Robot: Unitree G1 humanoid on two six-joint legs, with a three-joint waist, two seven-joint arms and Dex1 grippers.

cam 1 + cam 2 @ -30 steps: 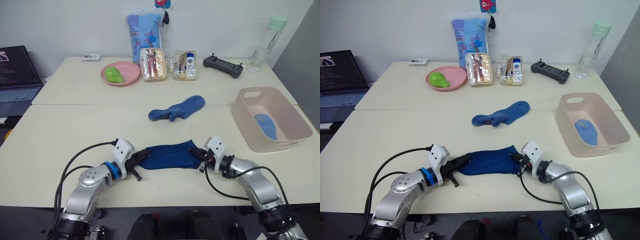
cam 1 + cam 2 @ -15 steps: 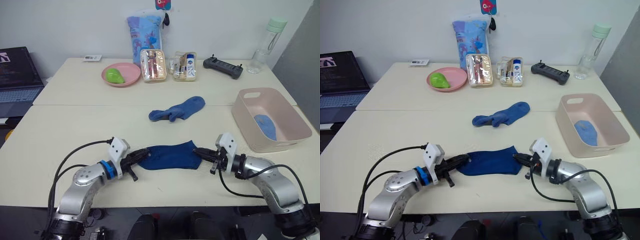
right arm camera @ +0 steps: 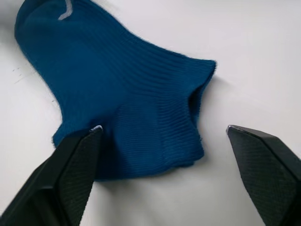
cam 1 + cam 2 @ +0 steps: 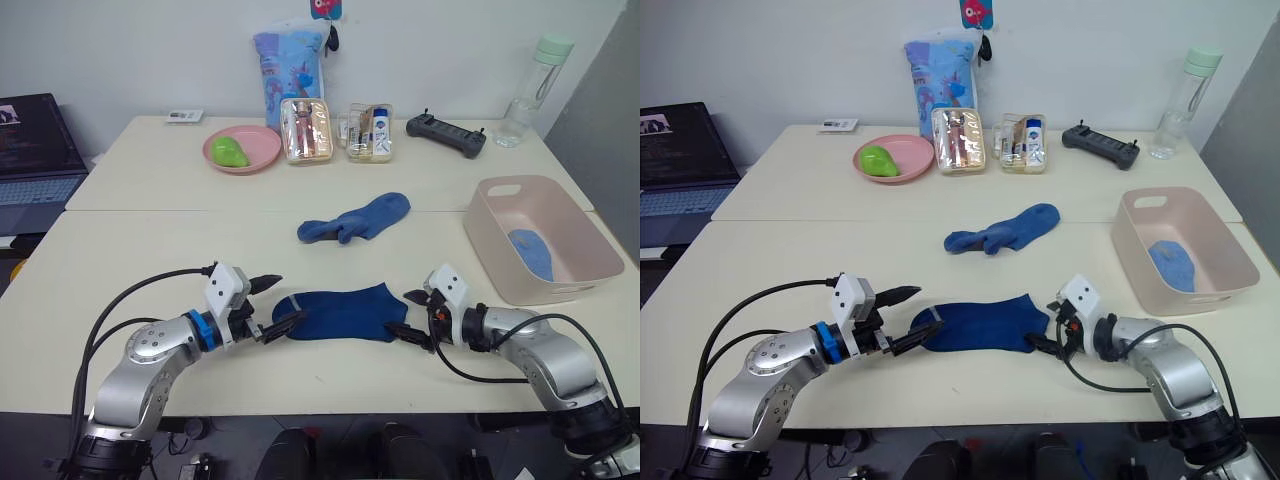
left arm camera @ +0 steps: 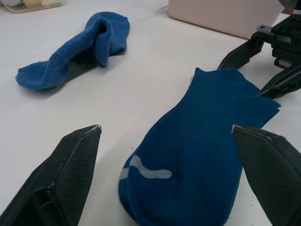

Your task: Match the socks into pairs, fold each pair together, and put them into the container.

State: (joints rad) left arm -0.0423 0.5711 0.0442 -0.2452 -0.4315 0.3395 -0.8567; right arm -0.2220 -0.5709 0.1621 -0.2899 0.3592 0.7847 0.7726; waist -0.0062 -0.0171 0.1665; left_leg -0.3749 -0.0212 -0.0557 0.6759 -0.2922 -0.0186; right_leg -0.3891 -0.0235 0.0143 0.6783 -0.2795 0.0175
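A dark blue sock [image 4: 340, 313] with a pale toe mark lies flat near the table's front edge. My left gripper [image 4: 284, 300] stands open at its toe end, and my right gripper [image 4: 403, 315] stands open at the other end. Neither holds it. In the left wrist view the sock [image 5: 197, 146] lies between the black fingers [image 5: 61, 183]. A medium blue sock bundle [image 4: 355, 218] lies crumpled at mid table. The pink container [image 4: 520, 290] at the right holds a light blue sock [image 4: 533, 250].
Along the back of the table stand a pink plate [image 4: 262, 150] with a green item, a blue patterned bag [image 4: 287, 62], two clear boxes [image 4: 306, 128], a black controller [image 4: 445, 134] and a bottle [image 4: 535, 88]. A laptop [image 4: 35, 160] sits far left.
Both grippers have gone from shut on the dark blue sock's ends to wide open. The sock now lies loose and flat on the table.
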